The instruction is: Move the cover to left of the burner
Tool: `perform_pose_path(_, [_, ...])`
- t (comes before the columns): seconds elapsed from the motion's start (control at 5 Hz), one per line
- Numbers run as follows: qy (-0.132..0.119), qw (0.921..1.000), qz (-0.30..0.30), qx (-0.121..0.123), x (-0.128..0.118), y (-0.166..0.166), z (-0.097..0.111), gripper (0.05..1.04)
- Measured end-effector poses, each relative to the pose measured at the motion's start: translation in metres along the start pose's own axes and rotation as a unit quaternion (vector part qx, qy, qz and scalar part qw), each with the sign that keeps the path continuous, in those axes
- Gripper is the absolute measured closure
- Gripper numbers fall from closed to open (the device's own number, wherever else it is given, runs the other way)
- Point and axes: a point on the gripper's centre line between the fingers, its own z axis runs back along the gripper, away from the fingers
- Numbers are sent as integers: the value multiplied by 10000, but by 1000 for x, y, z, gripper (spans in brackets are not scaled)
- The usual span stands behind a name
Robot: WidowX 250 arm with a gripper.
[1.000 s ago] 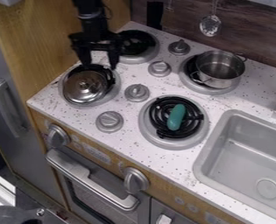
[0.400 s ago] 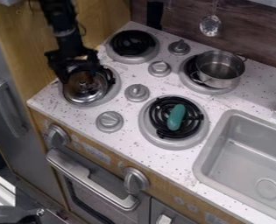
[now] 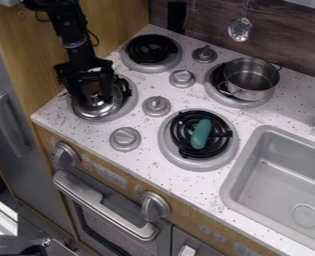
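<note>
The gripper hangs low over the left-hand burner, its two fingers apart on either side of the lid's middle, open. Beneath it lies the shiny round metal cover, partly hidden by the fingers. The cover rests on the front-left burner, whose grey rim and black coil show to its right. Whether the fingers touch the cover's knob, I cannot tell.
A steel pot stands on the back-right burner. A green object lies on the front-right coil. Knobs rise between the burners; a wooden wall borders the left, a sink the right.
The gripper has come down and to the left, from behind the cover to over its middle, still open. The cover has not visibly moved.
</note>
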Motion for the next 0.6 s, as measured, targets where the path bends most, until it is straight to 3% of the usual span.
perform_pose_path(0.2, [-174,9998,59,16,5,-1,-1,392])
perform_pose_path(0.4, [-170,9998,33,123,3,-1,-1,634])
perform_pose_path(0.6, [-103,9994,-154,284,-3,-5,-1,807])
